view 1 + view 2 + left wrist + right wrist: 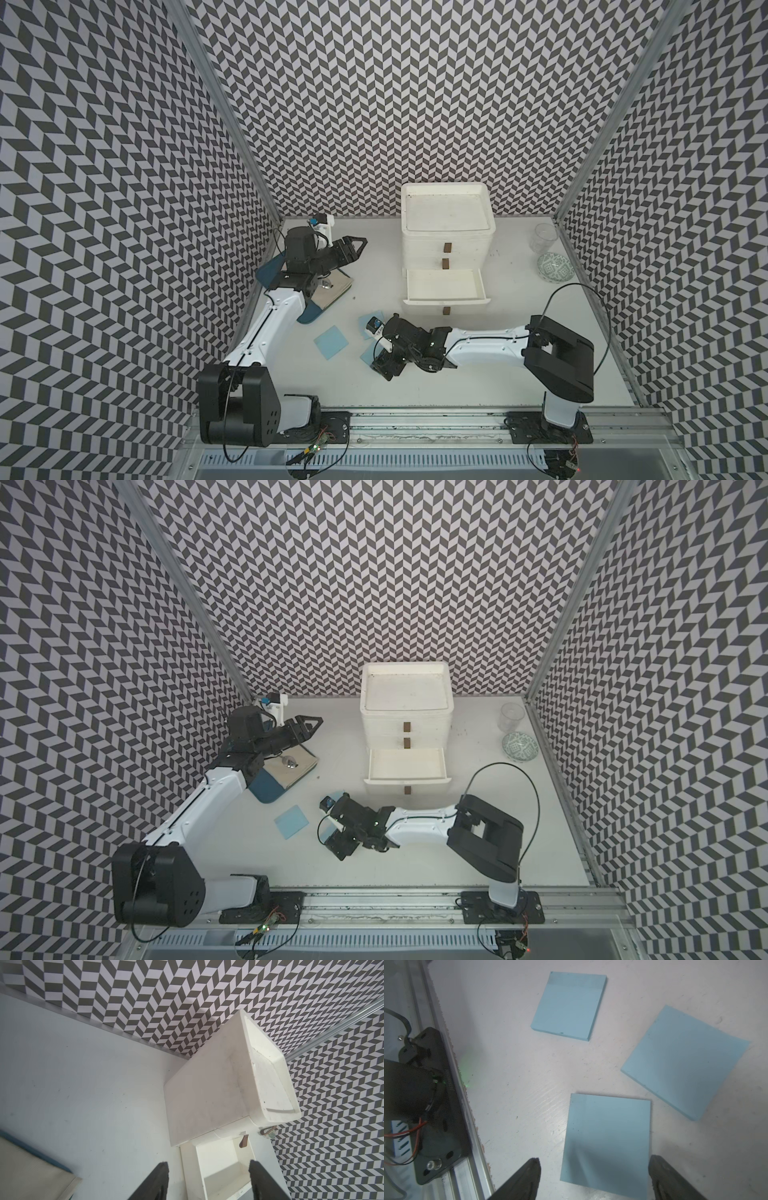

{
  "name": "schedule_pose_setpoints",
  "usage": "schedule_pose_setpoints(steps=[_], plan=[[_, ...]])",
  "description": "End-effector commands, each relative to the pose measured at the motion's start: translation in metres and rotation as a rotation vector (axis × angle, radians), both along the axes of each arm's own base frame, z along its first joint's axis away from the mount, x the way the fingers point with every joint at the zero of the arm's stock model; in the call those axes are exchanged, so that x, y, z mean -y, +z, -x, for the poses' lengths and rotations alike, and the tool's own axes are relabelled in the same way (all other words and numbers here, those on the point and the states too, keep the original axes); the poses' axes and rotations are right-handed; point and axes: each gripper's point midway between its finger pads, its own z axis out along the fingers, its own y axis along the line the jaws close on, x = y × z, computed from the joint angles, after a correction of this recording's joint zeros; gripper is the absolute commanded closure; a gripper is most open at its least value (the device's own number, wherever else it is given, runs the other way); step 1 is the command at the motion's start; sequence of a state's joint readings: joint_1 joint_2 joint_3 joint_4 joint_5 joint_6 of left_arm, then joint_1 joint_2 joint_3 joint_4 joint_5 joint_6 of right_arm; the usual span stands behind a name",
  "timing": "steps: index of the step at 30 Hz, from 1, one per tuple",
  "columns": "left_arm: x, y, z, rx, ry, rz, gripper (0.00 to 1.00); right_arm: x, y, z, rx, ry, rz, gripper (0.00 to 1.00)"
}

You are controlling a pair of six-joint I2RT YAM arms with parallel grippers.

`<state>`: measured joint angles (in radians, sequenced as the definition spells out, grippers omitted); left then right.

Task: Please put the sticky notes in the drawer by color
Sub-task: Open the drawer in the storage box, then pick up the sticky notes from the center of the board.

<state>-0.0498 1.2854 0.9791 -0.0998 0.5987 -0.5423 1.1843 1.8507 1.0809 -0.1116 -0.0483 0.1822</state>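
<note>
Where my right pincer (595,1161) hangs: low over the table (515,299), forward of its middle, jaws spread wide and clamped on nothing.
Under my right pincer: a pale blue sticky note (607,1142) lies flat between my two fingers. One finger (660,1174) stands just beside its edge and the opposite finger is apart from it. I cannot tell whether either tip touches the table.
Second sticky note (685,1061): pale blue, flat on the table, near the first on its rear side and not touching it.
Third sticky note (569,1005): pale blue, flat, apart from both and nearer the left edge of the table.
Drawer box (465,249): white, with a rimmed top, standing at the middle of the rear edge.
Lowest drawer (444,300): pulled out toward the front edge, with the two drawers above it closed. The three notes lie on the table forward and left of it.
Left pincer (208,1164): held above the table toward the rear left corner, jaws apart with nothing in them, pointing toward the drawer box.
Dark blue tray (266,270): at the left edge, partly under my left arm, carrying a beige sheet (336,291).
Clear glass cup (543,237) and patterned dish (556,268): near the rear right corner, with the cup just behind the dish.
</note>
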Motion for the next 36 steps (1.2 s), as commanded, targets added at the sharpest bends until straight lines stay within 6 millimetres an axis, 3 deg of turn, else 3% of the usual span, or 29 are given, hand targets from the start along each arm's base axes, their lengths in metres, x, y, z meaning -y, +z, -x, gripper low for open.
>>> schedule_pose_setpoints(steps=[1,6,10,14,20,25,30,36], plan=[[-0.003,-0.028,0.033,-0.081,-0.050,-0.022,0.35,-0.004,-0.011,-0.002,0.045,0.007,0.030,0.14],[-0.016,-0.050,0.052,-0.120,-0.045,-0.030,0.35,-0.006,-0.026,0.001,0.062,0.027,0.078,0.13],[-0.023,-0.058,0.053,-0.137,-0.042,-0.040,0.35,-0.005,-0.034,0.000,0.106,0.008,0.129,0.13],[-0.029,-0.064,0.052,-0.143,-0.032,-0.042,0.35,0.008,-0.038,-0.008,0.142,-0.051,0.172,0.13],[-0.037,-0.073,0.048,-0.137,-0.022,-0.058,0.35,0.002,0.002,-0.010,0.174,-0.047,0.086,0.09],[-0.041,-0.084,0.050,-0.160,-0.045,-0.073,0.35,-0.003,0.004,-0.015,0.200,-0.032,0.083,0.09],[-0.050,-0.102,0.056,-0.196,-0.038,-0.111,0.35,-0.002,-0.019,-0.015,0.182,-0.025,0.128,0.08],[-0.050,-0.097,0.056,-0.175,-0.039,-0.090,0.35,0.006,-0.041,-0.012,0.163,-0.009,0.186,0.08]])
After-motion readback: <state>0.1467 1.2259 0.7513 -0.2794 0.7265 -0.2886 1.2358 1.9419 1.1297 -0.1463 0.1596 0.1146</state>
